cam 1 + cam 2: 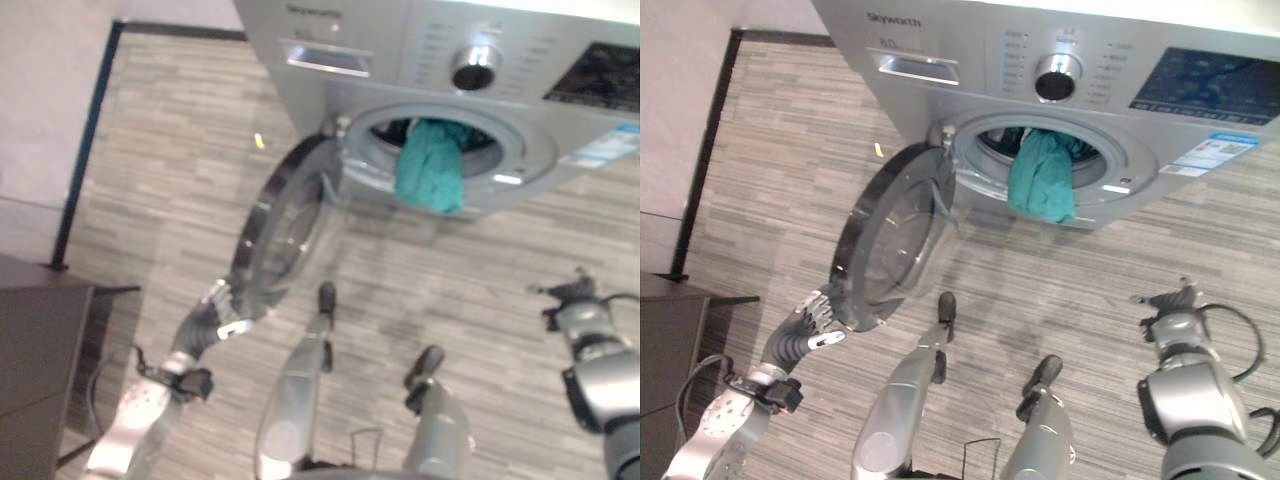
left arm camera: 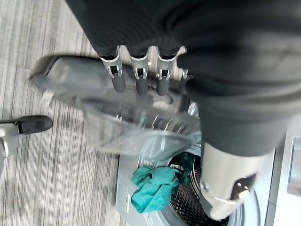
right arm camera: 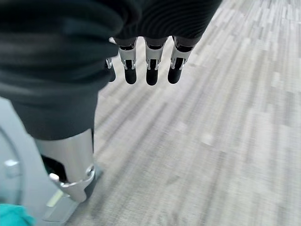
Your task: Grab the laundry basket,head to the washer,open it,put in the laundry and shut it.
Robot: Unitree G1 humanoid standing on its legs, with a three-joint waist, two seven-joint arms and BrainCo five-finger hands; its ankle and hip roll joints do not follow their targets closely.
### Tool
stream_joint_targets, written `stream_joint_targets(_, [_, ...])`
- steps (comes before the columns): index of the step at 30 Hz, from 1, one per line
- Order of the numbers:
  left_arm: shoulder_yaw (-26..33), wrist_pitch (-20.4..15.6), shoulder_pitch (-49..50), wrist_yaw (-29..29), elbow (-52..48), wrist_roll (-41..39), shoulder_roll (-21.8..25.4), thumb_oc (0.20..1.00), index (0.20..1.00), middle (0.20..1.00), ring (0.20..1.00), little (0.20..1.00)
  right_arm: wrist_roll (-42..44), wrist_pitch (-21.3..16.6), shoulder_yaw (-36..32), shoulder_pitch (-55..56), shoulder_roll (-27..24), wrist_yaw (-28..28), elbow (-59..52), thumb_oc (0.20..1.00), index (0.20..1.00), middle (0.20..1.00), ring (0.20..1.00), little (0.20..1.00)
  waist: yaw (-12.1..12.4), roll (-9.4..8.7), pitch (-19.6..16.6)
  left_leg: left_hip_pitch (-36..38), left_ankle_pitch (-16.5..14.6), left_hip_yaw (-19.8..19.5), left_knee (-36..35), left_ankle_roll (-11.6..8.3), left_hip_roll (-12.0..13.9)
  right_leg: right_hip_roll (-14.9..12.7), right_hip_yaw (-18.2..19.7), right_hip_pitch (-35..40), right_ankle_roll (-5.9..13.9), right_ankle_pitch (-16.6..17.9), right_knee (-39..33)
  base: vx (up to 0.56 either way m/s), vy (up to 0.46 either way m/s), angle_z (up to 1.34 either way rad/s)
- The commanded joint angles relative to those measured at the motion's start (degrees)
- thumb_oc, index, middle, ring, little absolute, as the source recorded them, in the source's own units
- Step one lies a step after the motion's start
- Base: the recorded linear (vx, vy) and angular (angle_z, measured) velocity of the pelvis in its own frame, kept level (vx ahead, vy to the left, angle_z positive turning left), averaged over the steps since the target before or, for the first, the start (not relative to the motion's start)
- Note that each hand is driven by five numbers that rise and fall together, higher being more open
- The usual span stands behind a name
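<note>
Left hand (image 1: 812, 318) seemingly touches round glass door (image 1: 885, 240) (teal cloth (image 1: 1040, 180) drooping).

Laundry (image 1: 432, 168) hangs from washer (image 1: 560, 70) drum; door (image 1: 285, 225) open left (hand (image 1: 215, 312) at rim).

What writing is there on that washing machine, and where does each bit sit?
Washer top left, above the drawer: brand lettering, not quoted here.
Around the dial: tiny labels, too small to read.
Display panel: blurred, unreadable.
Sticker under that panel: print too small to read.
</note>
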Motion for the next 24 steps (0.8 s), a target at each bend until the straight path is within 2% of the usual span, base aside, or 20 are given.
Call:
stream_joint_targets(1, [-0.19, -1.55, -1.69, 0.16, -2.76, -1.16, 0.83, 1.0, 1.0, 1.0, 1.0, 1.0, 1.81, -0.41, 0.58, -3.69, -1.04, -0.52, 0.72, 1.0, 1.0, 1.0, 1.0, 1.0, 0.43, 0.46, 3.23, -3.93, -9.92, -0.31, 8.0, -1.2, -0.01, -3.68, 4.2, 5.3, 2.07, 9.22, -8.92, 0.01, 0.038, 0.2])
stream_joint_targets(5, [-1.36, -2.08, -3.17, 0.98, -3.57, -1.15, -0.33, 1.0, 1.0, 1.0, 1.0, 1.0, 3.42, -0.91, 1.19, -6.63, -2.76, -1.17, 0.05, 1.0, 1.0, 1.0, 1.0, 1.0, 1.05, 1.85, 4.5, -7.9, -10.78, -0.17, 9.5, -1.12, -2.05, -5.59, 3.58, 4.16, 3.03, 11.57, -10.16, 0.03, 0.126, 0.17])
stream_joint_targets(11, [-0.6, -3.02, -4.95, 2.1, -4.59, -1.02, -0.87, 1.0, 1.0, 1.0, 1.0, 1.0, 4.69, -1.45, 1.84, -8.24, -2.91, -1.69, -0.74, 1.0, 1.0, 1.0, 1.0, 1.0, 1.66, 2.35, 5.13, -12.75, -12.48, -0.31, 12.41, -0.91, -3.43, -6.74, 2.71, 2.7, 3.8, 13.47, -11.36, 0.03, 0.084, 0.17])
stream_joint_targets(13, [-0.39, -3.69, -5.99, 3.16, -4.28, -1.2, -1.6, 1.0, 1.0, 1.0, 1.0, 1.0, 4.72, -1.74, 3.18, -10.05, -3.92, -2.24, -0.93, 1.0, 1.0, 1.0, 1.0, 1.0, 2.15, 2.43, 5.76, -15.77, -13.35, 0.18, 13.81, -0.83, -4.39, -7.51, 2.19, 1.91, 4.75, 15.38, -12.81, 0.04, 0.084, 0.1])
stream_joint_targets(24, [0.24, -5.4, -5.12, 4.2, -4.5, -1.85, -2.32, 1.0, 1.0, 1.0, 1.0, 1.0, 3.63, -3.1, 4.6, -11.43, -5.82, -4.37, -2.77, 1.0, 1.0, 1.0, 1.0, 1.0, 2.6, 2.7, 5.66, -21.12, -15.59, 1.34, 17.37, -0.48, -5.14, -9.21, 1.01, 1.06, 6.17, 19.4, -16.76, 0.03, 0.033, 0.02])
